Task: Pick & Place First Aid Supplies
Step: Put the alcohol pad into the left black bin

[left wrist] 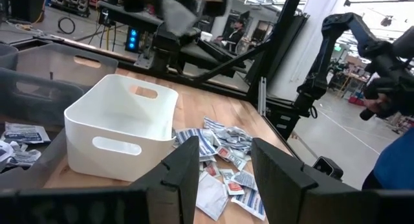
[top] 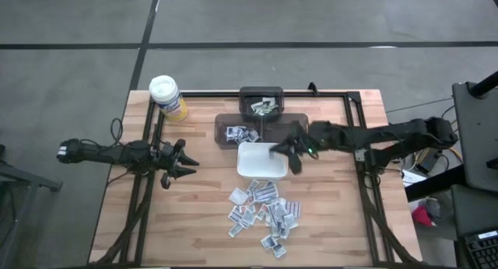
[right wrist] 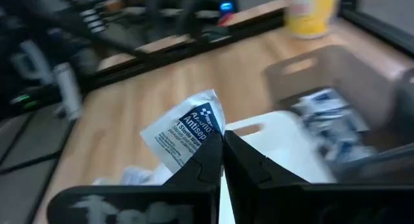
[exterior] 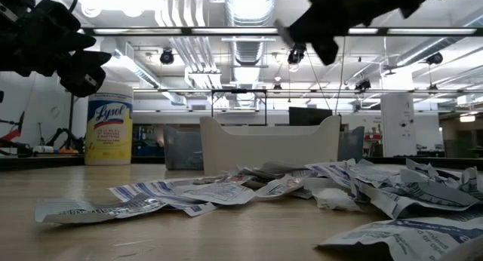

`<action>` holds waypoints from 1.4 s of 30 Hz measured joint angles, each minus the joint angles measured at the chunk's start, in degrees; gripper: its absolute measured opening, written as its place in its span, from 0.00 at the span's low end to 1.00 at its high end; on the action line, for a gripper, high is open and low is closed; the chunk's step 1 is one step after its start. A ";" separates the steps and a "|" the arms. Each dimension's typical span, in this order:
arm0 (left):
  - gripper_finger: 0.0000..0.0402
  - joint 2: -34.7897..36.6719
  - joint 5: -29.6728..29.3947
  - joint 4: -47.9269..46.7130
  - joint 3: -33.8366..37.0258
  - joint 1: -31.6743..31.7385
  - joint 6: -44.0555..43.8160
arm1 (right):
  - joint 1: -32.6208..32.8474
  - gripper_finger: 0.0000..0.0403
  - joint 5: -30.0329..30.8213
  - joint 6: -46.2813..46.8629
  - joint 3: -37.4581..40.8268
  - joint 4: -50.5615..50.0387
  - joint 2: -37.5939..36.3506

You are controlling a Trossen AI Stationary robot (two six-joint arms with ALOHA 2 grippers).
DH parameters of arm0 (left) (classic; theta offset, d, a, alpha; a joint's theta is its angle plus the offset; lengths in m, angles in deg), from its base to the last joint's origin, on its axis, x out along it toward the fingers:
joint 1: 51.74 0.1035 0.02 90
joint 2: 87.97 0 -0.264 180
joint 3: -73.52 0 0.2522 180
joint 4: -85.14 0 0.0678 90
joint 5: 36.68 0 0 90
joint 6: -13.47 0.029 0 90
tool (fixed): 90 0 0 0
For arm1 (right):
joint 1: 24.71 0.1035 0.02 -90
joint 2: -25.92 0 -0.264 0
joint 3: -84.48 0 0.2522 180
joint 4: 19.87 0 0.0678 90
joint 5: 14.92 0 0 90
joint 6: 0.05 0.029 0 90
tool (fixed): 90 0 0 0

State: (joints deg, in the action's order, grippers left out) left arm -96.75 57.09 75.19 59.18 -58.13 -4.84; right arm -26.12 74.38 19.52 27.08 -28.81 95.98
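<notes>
- Fingers of the right gripper [right wrist: 218, 160] are pressed together on 1 white antiseptic packet with blue print [right wrist: 186, 134], which sticks up crumpled from between the tips.
- From above, that right gripper [top: 289, 154] hangs over the right edge of the white rectangular plastic dish with handle slots [top: 261, 162], with its dark arm reaching in from the right side of the table.
- From table height the same gripper [exterior: 306, 36] sits well above the dish [exterior: 268, 146], clear of its rim.
- Left gripper [top: 185, 165] waits over bare wood at the left of the wooden table [top: 194, 222], well apart from the dish, its 2 fingers [left wrist: 187, 169] spread with nothing between them.
- Loose heap of small flat white and grey first aid packets [top: 263, 212] lies on the table just in front of the dish, spreading toward the near edge; some show reddish print [left wrist: 226, 156].
- Behind the dish stands a smoky translucent bin [top: 230, 122] holding a few more packets [top: 240, 134], and behind that a smaller dark bin [top: 261, 92] with some greenish items [top: 264, 107] inside.
- Yellow wipes canister with a white lid [top: 167, 96] stands upright at the far left corner of the table, well away from both grippers.
</notes>
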 joint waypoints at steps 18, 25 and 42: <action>0.34 0.00 -0.24 0.00 0.01 -0.01 0.23 | -14.33 0.02 -0.80 -17.75 -39.23 -29.32 31.85; 0.34 0.00 -0.22 -0.02 0.00 0.00 0.26 | -16.94 0.02 -2.74 -21.28 -49.18 -35.46 43.45; 0.34 -0.02 -0.22 0.00 0.01 0.00 0.34 | -18.16 0.02 -5.39 -21.06 -63.55 -44.46 59.75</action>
State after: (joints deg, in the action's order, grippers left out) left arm -96.77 56.87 75.19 59.19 -58.13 -4.50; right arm -44.28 69.00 -1.54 -36.47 -73.27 155.74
